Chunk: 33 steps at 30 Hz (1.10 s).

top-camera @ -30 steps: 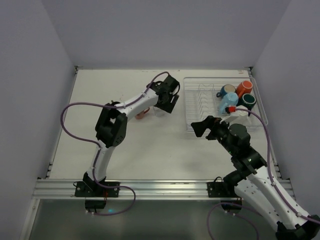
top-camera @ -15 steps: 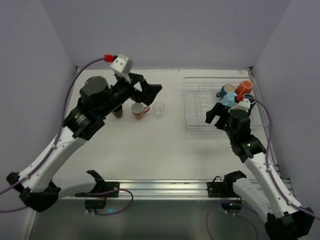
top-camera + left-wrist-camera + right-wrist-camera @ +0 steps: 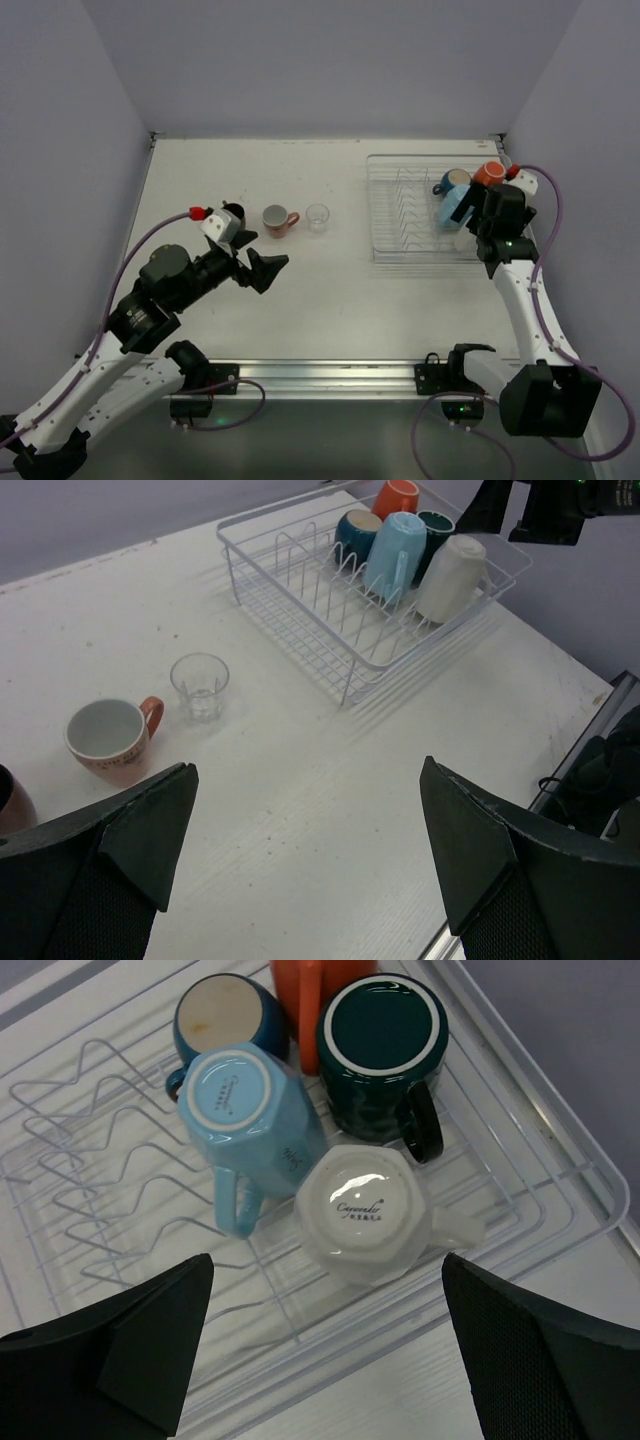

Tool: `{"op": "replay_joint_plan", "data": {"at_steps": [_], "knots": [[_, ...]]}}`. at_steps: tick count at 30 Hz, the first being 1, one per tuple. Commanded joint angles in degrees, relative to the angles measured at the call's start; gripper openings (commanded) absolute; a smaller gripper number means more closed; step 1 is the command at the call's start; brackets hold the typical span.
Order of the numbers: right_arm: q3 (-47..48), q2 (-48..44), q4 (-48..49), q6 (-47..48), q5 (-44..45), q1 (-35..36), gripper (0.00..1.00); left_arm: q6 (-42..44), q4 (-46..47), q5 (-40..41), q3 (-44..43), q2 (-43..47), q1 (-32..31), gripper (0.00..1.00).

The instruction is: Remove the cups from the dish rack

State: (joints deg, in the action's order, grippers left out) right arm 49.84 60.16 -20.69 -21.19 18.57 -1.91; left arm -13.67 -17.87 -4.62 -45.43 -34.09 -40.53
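Note:
The white wire dish rack (image 3: 400,215) stands at the table's far right. Several cups lie in its right end: dark blue (image 3: 220,1015), orange (image 3: 310,990), dark teal (image 3: 385,1045), light blue (image 3: 250,1110) and white (image 3: 365,1210), all bottom up. My right gripper (image 3: 327,1265) hovers open above the white cup, touching nothing. Left of the rack, a salmon-pink cup (image 3: 105,742), a clear glass tumbler (image 3: 200,685) and a dark cup (image 3: 235,212) stand on the table. My left gripper (image 3: 308,780) is open and empty, nearer than those cups.
Grey walls close in the table on the left, back and right. An aluminium rail (image 3: 320,375) carrying both arm bases runs along the near edge. The left half of the rack (image 3: 90,1210) holds only bare tines.
My left arm has pulled back from the cups on the table toward the near left, its jaws opening wide. My right arm has swung right and farther over the rack's cups.

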Motion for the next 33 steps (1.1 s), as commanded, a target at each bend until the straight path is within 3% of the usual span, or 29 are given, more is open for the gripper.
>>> {"op": "replay_joint_plan", "data": {"at_steps": [1,6,15,29,33], "knots": [[2.9,2.3,1.8,6.5,0.2,-2.5,0.99,1.5,2.1,-0.7,0.3,0.3,0.0,1.00],[3.4,5.8,4.1,10.4,-6.6,-7.3,0.99,1.7,1.2,3.4,1.0,3.1,-4.1,1.00],[5.3,14.4,5.6,15.7,-18.0,-9.7,0.99,1.8,0.6,6.8,1.0,3.8,-6.5,1.00],[6.6,21.0,3.5,15.8,-11.8,-10.0,0.99,1.8,0.2,7.6,1.0,4.3,-6.6,1.00],[6.8,21.3,3.5,15.5,-11.7,-10.0,0.92,1.7,0.1,8.0,1.0,4.9,-6.6,1.00]]}}
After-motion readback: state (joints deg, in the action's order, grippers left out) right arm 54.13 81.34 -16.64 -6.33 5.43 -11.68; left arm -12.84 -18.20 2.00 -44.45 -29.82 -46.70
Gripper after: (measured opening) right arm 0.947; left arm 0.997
